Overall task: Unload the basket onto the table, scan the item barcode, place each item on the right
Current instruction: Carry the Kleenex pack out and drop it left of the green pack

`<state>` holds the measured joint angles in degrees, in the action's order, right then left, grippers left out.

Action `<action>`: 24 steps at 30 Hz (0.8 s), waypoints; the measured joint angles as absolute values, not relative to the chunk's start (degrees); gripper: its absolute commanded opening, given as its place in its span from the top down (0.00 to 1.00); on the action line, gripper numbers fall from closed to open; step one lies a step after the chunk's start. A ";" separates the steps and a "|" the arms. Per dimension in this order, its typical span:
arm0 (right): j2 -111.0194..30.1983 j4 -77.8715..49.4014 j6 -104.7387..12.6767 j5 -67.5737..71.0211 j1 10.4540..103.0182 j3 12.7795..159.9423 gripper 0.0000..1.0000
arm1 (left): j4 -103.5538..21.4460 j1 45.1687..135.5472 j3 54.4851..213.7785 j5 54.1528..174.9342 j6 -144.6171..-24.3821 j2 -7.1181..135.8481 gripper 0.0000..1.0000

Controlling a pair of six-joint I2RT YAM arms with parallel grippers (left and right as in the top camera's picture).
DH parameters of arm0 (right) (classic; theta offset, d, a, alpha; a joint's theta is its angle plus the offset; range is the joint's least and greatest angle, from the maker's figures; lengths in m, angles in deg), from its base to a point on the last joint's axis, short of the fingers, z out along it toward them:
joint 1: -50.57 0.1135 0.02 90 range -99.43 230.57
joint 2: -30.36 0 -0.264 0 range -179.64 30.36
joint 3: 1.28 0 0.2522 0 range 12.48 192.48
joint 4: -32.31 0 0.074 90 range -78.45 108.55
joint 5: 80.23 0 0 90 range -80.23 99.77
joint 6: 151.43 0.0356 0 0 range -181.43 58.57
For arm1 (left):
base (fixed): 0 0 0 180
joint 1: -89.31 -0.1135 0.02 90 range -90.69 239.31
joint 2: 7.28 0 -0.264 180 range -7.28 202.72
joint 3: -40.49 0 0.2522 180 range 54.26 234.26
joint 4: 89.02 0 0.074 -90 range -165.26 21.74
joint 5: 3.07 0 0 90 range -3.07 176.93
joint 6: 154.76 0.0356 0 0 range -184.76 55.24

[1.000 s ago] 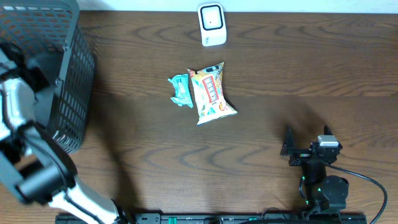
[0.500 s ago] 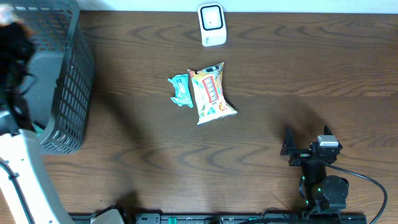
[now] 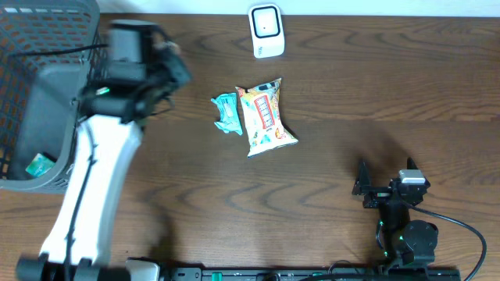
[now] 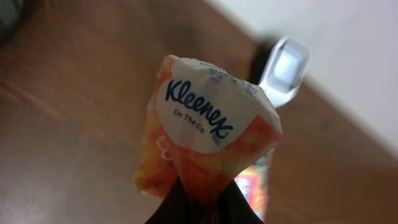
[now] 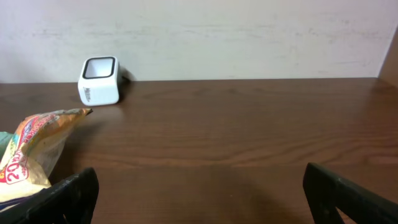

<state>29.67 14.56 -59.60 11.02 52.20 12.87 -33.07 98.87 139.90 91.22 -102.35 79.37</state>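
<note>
One thin pinch: left claw (image 4: 202,202) grips pack (image 4: 211,124) by its end; it may slip or twist, hiding barcode from scanner (image 4: 283,65) ahead; right claw (image 5: 205,199) gapes idle.

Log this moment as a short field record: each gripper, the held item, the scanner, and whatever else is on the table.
left gripper: shut on the Kleenex pack, pinching its lower end
right gripper: open, holding nothing, near the front edge of the table
scanner: white, at the table's far edge, apart from the pack
snack bag: lying mid-table
teal packet: against the snack bag's left side
basket: grey mesh, far left, with a small green item inside
</note>
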 measured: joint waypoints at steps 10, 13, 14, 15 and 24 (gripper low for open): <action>29.67 14.56 -59.60 11.02 52.20 12.87 0.01 | -33.17 108.60 139.90 81.89 -102.48 98.21 0.93; 29.67 14.56 -59.60 11.02 52.20 12.87 0.01 | -33.96 109.10 139.90 79.94 -102.48 103.22 0.92; 29.67 14.56 -59.60 11.02 52.20 12.87 0.01 | -34.14 109.10 139.90 79.24 -102.48 104.75 0.92; 29.67 14.56 -59.60 11.02 52.20 12.87 0.01 | -34.18 109.08 139.90 78.57 -102.46 105.97 0.92; 29.67 14.56 -59.60 11.02 52.20 12.87 0.01 | -33.94 109.08 139.90 74.09 -102.56 111.00 0.70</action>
